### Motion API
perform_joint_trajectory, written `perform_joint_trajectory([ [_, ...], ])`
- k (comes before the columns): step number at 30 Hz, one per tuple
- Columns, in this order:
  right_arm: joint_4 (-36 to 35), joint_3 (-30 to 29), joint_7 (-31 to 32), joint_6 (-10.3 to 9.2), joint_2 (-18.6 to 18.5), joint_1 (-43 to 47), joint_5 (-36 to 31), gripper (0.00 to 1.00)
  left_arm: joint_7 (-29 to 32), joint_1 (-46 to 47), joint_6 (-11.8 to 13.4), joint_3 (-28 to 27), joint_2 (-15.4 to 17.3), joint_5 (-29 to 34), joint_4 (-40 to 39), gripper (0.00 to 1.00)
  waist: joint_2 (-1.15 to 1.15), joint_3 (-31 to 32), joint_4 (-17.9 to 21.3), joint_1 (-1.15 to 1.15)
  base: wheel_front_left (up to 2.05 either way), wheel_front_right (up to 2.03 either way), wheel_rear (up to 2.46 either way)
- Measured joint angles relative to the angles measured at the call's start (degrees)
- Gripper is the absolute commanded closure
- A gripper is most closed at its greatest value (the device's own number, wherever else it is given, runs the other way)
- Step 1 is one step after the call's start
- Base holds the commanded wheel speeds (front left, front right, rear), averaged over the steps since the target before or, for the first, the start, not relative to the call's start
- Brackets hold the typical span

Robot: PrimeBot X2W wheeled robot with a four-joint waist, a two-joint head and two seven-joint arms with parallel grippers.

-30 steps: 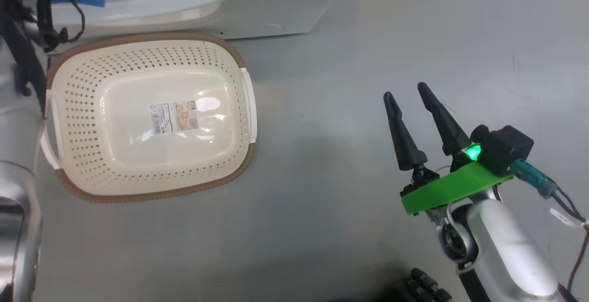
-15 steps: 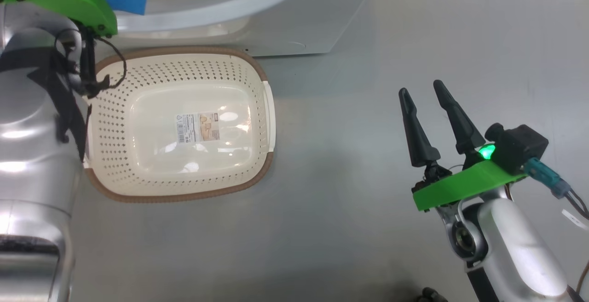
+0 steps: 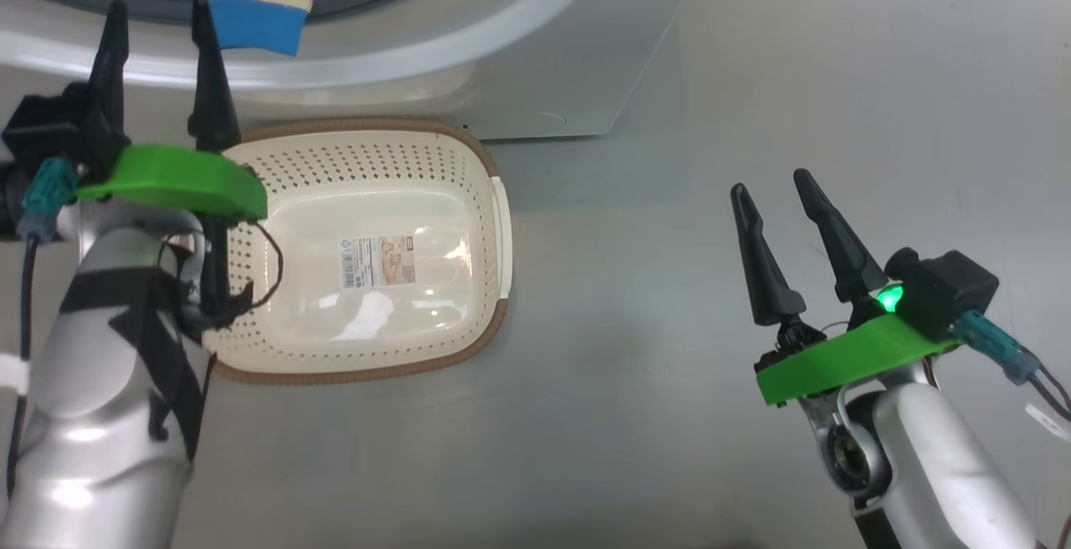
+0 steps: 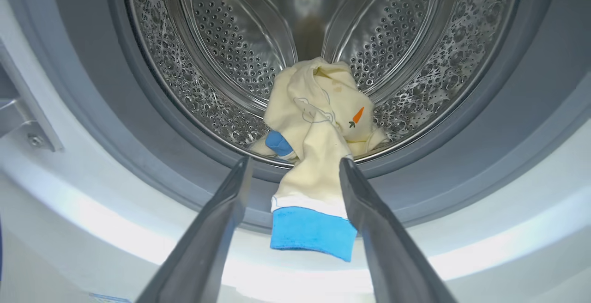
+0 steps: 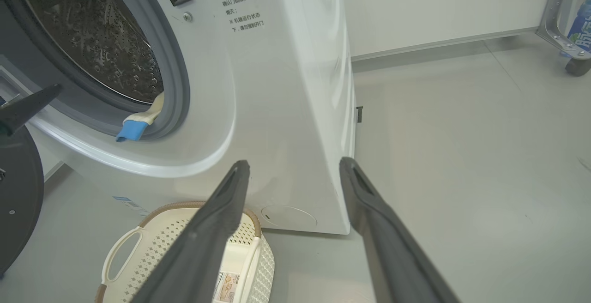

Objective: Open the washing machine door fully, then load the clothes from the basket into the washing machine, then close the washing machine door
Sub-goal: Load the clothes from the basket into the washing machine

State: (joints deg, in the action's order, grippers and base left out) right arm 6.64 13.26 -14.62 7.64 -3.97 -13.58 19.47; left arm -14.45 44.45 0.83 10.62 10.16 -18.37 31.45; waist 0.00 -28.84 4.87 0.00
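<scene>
Clothes [image 4: 318,123] draped over gasket [image 4: 138,123], left fingers [image 4: 224,229] wide apart (unclamped)

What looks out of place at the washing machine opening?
The pale cream-yellow cotton garment with a blue cuff is only partly loaded. Its cuffed end hangs out of the perforated steel drum over the grey rubber gasket, where it risks being trapped.

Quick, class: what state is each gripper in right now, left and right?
Left gripper: open, holding nothing.
Right gripper: open, holding nothing.
</scene>
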Motion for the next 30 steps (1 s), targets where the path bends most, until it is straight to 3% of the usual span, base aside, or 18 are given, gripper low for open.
perform_joint_trajectory([
  [18, -1.07, 0.49, 0.00, 0.00, -0.30, 1.77, -0.40, 0.00, 1.45, -27.07, 7.86, -2.85, 3.02, -1.12, -27.14, 0.00, 0.00, 2.54, 0.61, 0.00, 0.00, 0.00, 0.00],
  [30, -1.16, 0.60, 0.00, 0.00, -0.78, 1.77, -0.40, 0.00, 2.41, -35.69, 10.39, -2.98, 3.39, -0.88, -34.83, 0.00, 0.00, 2.90, 0.89, 0.00, 0.00, 0.00, 0.00],
])
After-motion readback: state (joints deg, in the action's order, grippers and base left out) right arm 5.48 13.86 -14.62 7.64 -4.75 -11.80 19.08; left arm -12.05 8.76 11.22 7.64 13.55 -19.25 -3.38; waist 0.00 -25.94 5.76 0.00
